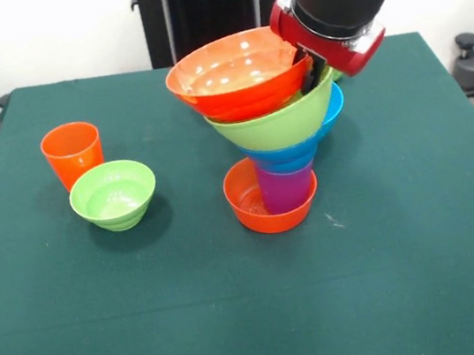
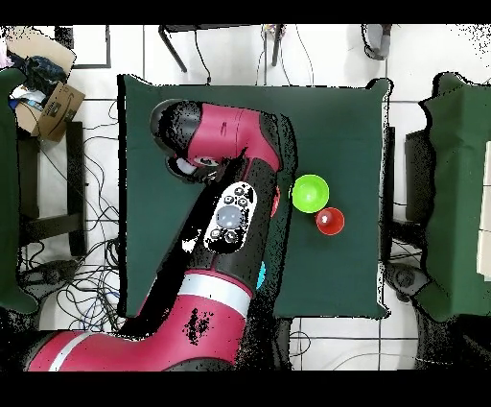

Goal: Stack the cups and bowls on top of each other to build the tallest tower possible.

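The tower stands mid-table and leans. From the bottom it is a small orange bowl, a purple cup, blue bowls, a large lime green bowl and a large orange bowl tilted on top. My gripper is shut on the right rim of the top orange bowl. An orange cup and a small lime green bowl stand apart at the left; both also show in the overhead view, cup and bowl. The lime green cup is hidden.
In the overhead view my arm covers the tower. The green table has a black pedestal behind its far edge. Cables and a cardboard box lie on the floor around it.
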You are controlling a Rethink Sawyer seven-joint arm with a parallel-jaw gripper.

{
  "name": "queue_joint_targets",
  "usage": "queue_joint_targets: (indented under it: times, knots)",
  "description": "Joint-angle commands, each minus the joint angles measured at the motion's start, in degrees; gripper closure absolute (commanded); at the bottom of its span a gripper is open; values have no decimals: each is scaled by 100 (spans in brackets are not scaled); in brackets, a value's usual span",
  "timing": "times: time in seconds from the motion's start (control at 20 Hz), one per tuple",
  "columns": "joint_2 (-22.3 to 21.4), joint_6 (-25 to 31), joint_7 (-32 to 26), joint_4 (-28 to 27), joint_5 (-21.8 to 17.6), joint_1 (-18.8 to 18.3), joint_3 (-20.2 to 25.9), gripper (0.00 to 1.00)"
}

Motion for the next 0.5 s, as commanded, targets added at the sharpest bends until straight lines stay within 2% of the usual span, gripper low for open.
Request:
queue_joint_targets:
  times: [0.05, 0.5]
  knots:
    - [322, -307, 880, -64, 126, -55, 577, 100]
    - [450, -87, 973, -321, 196, -26, 543, 100]
